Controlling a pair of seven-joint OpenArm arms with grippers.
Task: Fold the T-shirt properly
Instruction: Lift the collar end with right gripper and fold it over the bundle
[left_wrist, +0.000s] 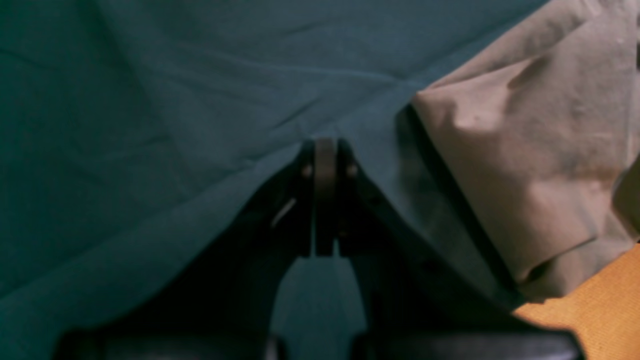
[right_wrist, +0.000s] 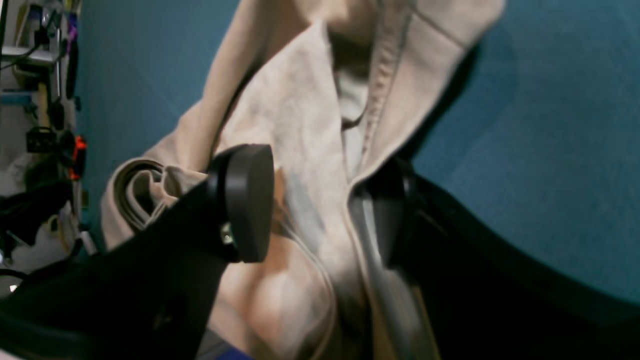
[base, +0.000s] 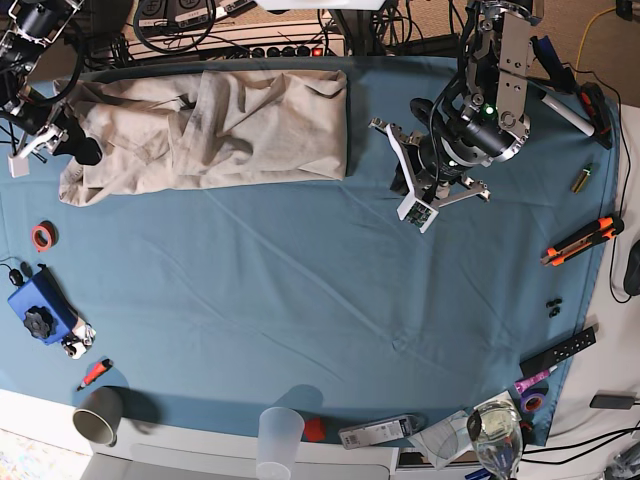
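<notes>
Folded shirt lies along the cloth's far edge

The shirt (base: 210, 130) runs lengthwise between the arms; the right gripper (right_wrist: 320, 210), jaws spread, straddles its end, seemingly clamping nothing, while the left gripper (base: 425, 190), closed and empty, hovers just beside the opposite end.

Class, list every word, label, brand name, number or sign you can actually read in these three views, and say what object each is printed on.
None can be read.
T-shirt: no print shows.
Flat packet at the near table edge: markings too small.
Blue tablecloth: plain.
</notes>
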